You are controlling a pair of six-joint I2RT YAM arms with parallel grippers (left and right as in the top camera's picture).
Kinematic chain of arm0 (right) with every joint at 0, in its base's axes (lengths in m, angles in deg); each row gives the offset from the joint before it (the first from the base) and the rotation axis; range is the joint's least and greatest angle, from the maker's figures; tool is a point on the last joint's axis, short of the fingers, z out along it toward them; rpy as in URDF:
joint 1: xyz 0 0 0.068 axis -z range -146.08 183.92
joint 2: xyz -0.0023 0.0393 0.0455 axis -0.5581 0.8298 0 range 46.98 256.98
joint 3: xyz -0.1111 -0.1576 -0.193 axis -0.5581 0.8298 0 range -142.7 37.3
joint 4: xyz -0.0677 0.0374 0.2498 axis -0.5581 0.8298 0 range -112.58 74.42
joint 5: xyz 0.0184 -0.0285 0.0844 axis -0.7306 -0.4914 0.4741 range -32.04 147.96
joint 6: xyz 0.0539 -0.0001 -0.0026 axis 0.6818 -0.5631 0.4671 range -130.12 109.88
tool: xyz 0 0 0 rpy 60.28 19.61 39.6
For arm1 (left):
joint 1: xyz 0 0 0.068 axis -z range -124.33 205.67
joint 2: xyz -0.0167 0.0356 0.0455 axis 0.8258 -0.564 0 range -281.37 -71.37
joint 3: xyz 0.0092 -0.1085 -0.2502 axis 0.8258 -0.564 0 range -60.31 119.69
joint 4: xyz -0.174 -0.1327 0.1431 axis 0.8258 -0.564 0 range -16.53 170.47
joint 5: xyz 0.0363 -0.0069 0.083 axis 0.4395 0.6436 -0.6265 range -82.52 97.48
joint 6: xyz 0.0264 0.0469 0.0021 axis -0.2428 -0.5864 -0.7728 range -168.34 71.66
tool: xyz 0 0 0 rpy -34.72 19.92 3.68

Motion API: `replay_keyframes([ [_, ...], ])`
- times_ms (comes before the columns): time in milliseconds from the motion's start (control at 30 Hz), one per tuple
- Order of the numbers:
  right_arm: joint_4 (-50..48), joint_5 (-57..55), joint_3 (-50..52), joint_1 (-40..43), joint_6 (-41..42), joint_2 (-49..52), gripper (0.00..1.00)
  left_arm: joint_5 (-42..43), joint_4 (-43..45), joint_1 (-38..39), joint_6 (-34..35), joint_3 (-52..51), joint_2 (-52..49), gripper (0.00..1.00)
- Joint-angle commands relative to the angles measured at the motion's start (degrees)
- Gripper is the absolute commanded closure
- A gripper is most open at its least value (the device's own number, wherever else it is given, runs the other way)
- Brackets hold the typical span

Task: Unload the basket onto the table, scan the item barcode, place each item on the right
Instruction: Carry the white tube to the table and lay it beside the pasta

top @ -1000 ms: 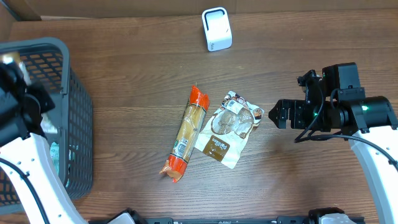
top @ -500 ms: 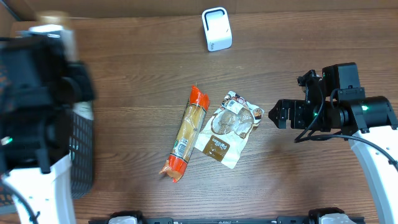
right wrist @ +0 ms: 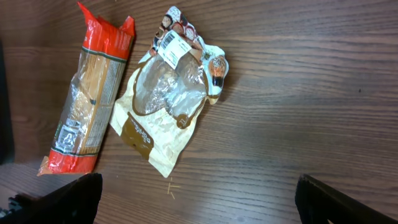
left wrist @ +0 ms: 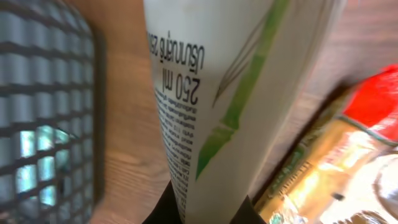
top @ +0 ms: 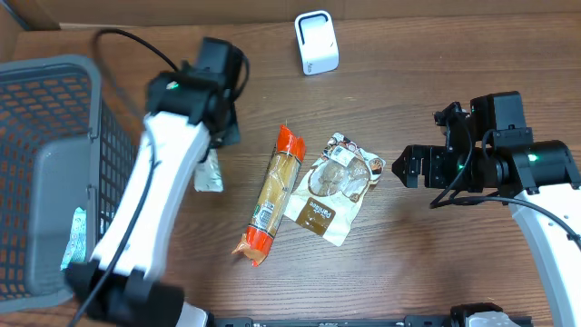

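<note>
My left gripper (top: 218,136) is clamped on a white tube (top: 209,172). In the left wrist view my dark fingers (left wrist: 202,210) pinch its narrower end at the bottom edge. The rest of the tube (left wrist: 205,74) fills the middle of that view, with small print, "250 ml" and a slanting green line on it. From overhead, the tube hangs over the table (top: 408,263) between the grey basket (top: 113,182) and the pasta pack (top: 272,195). I cannot tell whether it touches the wood. A pale packet (top: 77,238) shows through the basket's mesh. The white scanner (top: 316,42) stands at the far edge of the table, well apart from the tube. My right gripper (top: 400,168) has its jaws wide apart and holds nothing. It hovers over bare wood just to the right of the snack bag (top: 331,186). In the right wrist view my two fingers (right wrist: 59,199) sit in the lower corners, with the bag (right wrist: 165,118) and the pasta pack (right wrist: 90,99) lying flat beyond them. The two lie side by side, their edges touching or nearly so. The pasta pack has orange-red ends and a clear middle. The bag is cream and brown, with a white label (right wrist: 175,46) near its top.
</note>
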Motion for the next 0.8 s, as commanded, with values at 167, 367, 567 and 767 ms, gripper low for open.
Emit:
replay_keyframes([
  [167, -0.17, 0.0, -1.36, -0.37, 0.17, 0.11, 0.0, 3.21, 6.88, 3.26, 4.61, -7.69, -11.93, 0.96],
  [367, -0.17, 0.0, -1.36, -0.37, 0.17, 0.11, 0.0, 5.46, 9.16, 3.41, 4.57, -9.16, -16.74, 0.96],
  [567, -0.17, 0.0, -1.36, -0.37, 0.17, 0.11, 0.0, 10.75, 10.64, 4.52, 2.38, -9.16, -18.34, 0.95],
  [767, -0.17, 0.0, -1.36, -0.37, 0.17, 0.11, 0.0, 12.04, 10.21, 4.87, 2.25, -9.14, -18.32, 0.68],
])
